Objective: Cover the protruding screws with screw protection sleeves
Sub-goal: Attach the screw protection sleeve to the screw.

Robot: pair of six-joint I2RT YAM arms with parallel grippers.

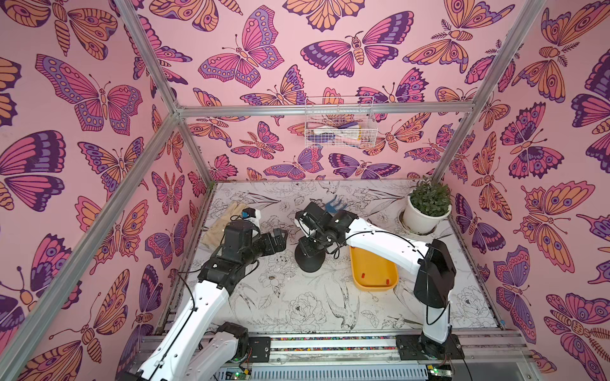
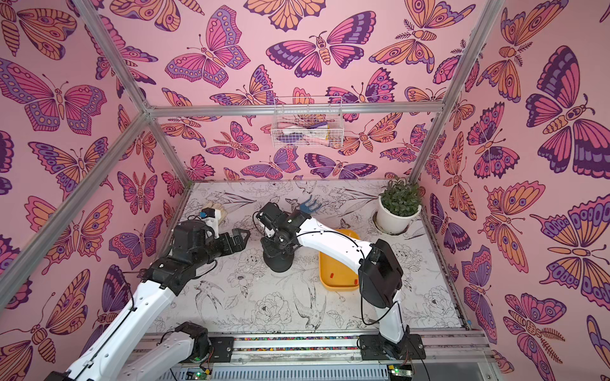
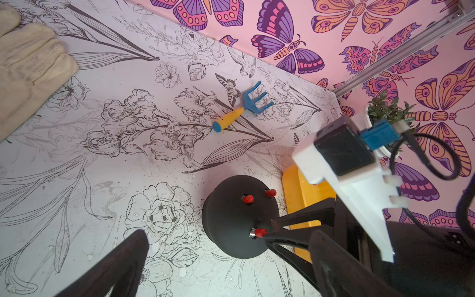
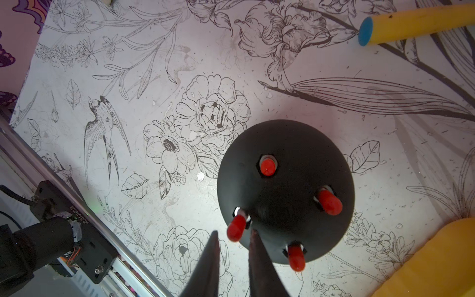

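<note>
Four screws [image 4: 241, 212] show on the black dome [image 4: 288, 138], each under a red sleeve [image 4: 267, 166]. The leaning sleeve [image 4: 236, 227] nearest the right claw [image 4: 234, 235] leaves bare metal at its base, so we judge it half seated. Claw jaws stand narrowly parted, that sleeve's free end between them; we see no firm pinch. Risks: backing off with rubber stuck to a pad drags it off; pushing off-axis buckles it or slides the dome, which nothing steadies. Left claw [image 1: 280, 236] hangs spread and empty, apart from the dome. Two spare sleeves [image 1: 363, 274] lie in the yellow tray [image 1: 376, 260] beside the dome.
</note>
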